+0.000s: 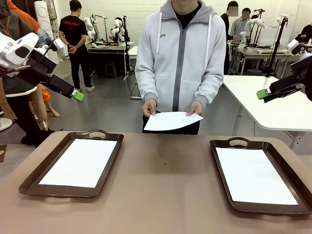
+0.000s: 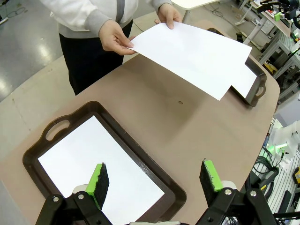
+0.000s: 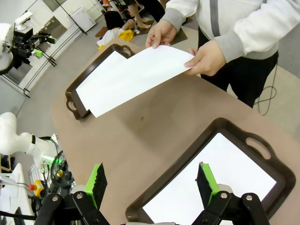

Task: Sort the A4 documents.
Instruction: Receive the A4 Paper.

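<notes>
Two dark trays [image 1: 29, 183] at the table's left and right sides leave its middle bare, both grippers [image 1: 78, 95] [image 1: 263, 94] spread wide above, the person's held sheet [image 1: 170, 120] covering the far edge.

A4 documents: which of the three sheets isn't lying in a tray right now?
The sheet held in the person's hands over the table's far edge. The other two sheets lie flat, one in each brown tray.
</notes>
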Controlling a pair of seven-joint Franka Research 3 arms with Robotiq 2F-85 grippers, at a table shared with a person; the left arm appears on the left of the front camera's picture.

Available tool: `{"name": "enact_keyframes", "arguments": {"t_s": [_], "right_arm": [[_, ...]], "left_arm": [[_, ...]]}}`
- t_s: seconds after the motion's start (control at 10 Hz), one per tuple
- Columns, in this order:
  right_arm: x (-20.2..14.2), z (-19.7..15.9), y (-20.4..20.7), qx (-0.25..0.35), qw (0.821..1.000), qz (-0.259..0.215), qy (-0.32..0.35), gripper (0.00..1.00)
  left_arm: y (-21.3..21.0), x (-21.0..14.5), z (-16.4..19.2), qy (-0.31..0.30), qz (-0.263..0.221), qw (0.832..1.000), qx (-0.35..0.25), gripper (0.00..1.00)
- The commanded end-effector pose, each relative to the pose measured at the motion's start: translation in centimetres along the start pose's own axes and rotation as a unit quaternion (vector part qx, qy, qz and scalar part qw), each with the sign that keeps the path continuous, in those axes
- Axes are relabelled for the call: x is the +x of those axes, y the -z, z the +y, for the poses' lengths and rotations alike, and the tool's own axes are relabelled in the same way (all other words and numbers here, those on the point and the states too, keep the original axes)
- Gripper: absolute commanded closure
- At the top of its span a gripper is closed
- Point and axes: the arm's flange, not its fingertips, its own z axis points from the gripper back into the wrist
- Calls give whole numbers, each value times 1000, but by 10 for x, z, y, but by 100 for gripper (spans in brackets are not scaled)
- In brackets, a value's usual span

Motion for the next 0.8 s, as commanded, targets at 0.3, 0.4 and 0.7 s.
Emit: {"name": "enact_keyframes", "arguments": {"t_s": [0.3, 0.4, 0.7], "right_arm": [[0, 0, 0, 1, 1000, 0, -2, 0], [0, 0, 0, 1, 1000, 0, -2, 0], [0, 0, 0, 1, 1000, 0, -2, 0]], "left_arm": [[0, 0, -1, 1, 0, 1000, 0, 0], [0, 0, -1, 1, 0, 1000, 0, 0], [0, 0, -1, 1, 0, 1000, 0, 0]]}}
